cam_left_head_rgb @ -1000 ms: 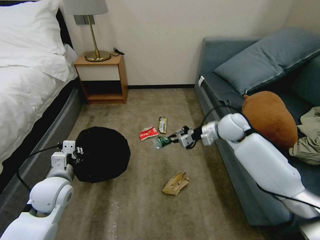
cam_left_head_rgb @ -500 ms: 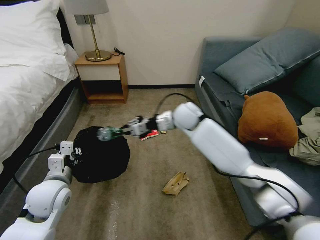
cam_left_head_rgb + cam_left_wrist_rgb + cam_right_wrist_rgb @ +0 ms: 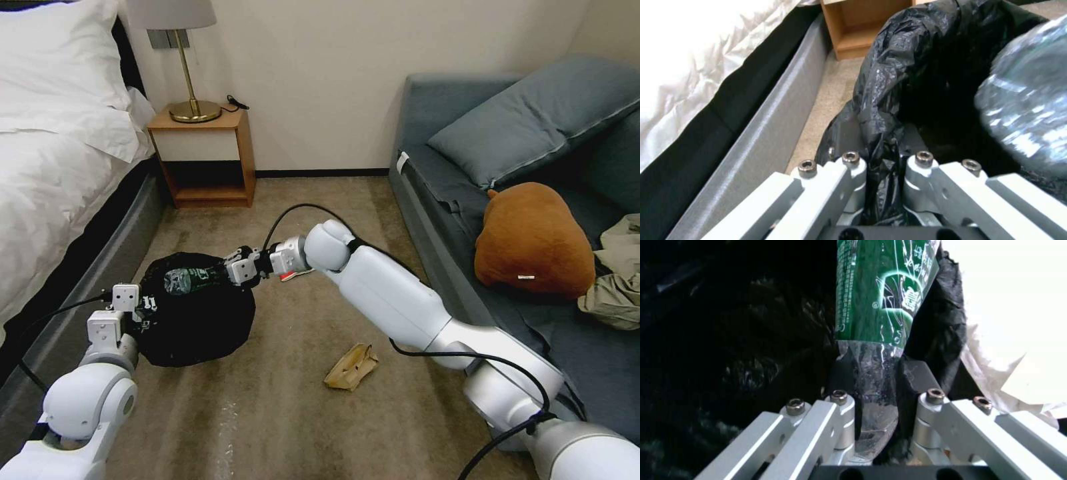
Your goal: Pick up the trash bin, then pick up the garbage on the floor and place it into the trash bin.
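The trash bin point(image 3: 200, 320), lined with a crinkled black bag, sits tilted by the bed with its mouth facing up. My left gripper point(image 3: 148, 304) is shut on its left rim; the left wrist view shows the bag rim point(image 3: 880, 160) pinched between the fingers. My right gripper point(image 3: 230, 272) reaches across from the right and is shut on the clear bottle point(image 3: 190, 279) with the green label point(image 3: 880, 296), holding it over the bin's mouth. Crumpled brown paper point(image 3: 351, 367) lies on the carpet. The red-and-white packet point(image 3: 289, 275) peeks out behind my right wrist.
A white bed point(image 3: 60, 167) runs along the left and a wooden nightstand point(image 3: 203, 157) with a brass lamp stands at the back. On the right, a blue-grey sofa point(image 3: 453, 187) carries a brown plush cushion point(image 3: 533, 240) and olive cloth point(image 3: 617, 280). Open carpet lies between.
My right arm has swung left with the bottle, from mid-floor near the packets to over the bin's mouth. The left arm and bin have shifted slightly.
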Robot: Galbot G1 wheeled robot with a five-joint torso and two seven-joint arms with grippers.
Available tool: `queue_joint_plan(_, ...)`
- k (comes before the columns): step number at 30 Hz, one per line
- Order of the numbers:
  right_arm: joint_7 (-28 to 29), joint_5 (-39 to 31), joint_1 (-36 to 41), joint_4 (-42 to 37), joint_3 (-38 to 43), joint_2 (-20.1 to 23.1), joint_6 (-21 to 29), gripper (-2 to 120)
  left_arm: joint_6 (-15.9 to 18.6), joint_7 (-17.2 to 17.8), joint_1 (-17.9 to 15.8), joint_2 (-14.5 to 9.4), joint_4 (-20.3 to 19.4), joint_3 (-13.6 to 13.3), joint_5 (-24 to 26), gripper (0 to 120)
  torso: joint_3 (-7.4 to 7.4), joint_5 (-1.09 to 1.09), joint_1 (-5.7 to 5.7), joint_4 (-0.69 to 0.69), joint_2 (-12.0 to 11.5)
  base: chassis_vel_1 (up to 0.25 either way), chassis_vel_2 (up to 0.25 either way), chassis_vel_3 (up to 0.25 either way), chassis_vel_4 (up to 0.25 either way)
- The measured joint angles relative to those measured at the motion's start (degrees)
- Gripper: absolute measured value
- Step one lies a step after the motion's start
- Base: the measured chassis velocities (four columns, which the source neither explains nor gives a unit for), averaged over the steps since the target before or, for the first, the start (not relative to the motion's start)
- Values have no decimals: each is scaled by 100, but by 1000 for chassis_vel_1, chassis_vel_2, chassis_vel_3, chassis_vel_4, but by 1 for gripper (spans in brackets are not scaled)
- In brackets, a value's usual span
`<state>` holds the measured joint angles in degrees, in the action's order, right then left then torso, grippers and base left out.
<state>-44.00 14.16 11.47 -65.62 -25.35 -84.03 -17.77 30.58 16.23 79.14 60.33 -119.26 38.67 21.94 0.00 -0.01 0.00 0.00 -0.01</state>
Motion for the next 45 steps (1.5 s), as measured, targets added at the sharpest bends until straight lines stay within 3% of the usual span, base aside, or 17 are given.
queue_joint_plan(2,69,12,12,18,-42,-14,0,11,-1,-1,-12,-5,7,-1,7,5,0,0,0,-1,0,0,0,0,0)
queue_joint_plan(11,164,72,53,-50,-166,-26,0,39,-22,-15,-52,5,57,-28,11,5,0,0,0,0,0,0,0,0,0)
queue_joint_plan(13,168,87,66,-103,-168,33,0,53,-45,-25,-32,6,67,-17,10,5,0,1,0,0,0,0,0,0,0)
queue_joint_plan(17,167,91,66,-168,-163,94,3,62,-56,-33,-15,7,77,-5,5,5,0,1,0,0,0,0,0,0,0)
queue_joint_plan(19,163,109,53,-215,-117,150,6,74,-63,-36,-15,14,90,5,0,5,0,1,0,0,0,0,0,0,0)
queue_joint_plan(23,149,214,40,-218,4,208,-6,83,-67,-38,-22,20,116,30,-2,5,0,1,0,0,0,0,0,0,0)
queue_joint_plan(25,105,326,45,-191,169,339,-60,96,-75,-38,-19,22,126,98,0,5,0,2,0,1,0,0,0,0,0)
queue_joint_plan(35,-391,866,300,98,720,869,-364,100,-129,-56,63,5,126,239,22,5,0,2,0,-1,1,0,0,0,0)
queue_joint_plan(45,-775,1756,733,766,1360,991,-861,100,-133,-60,50,-1,141,236,13,5,0,3,0,0,1,0,0,0,0)
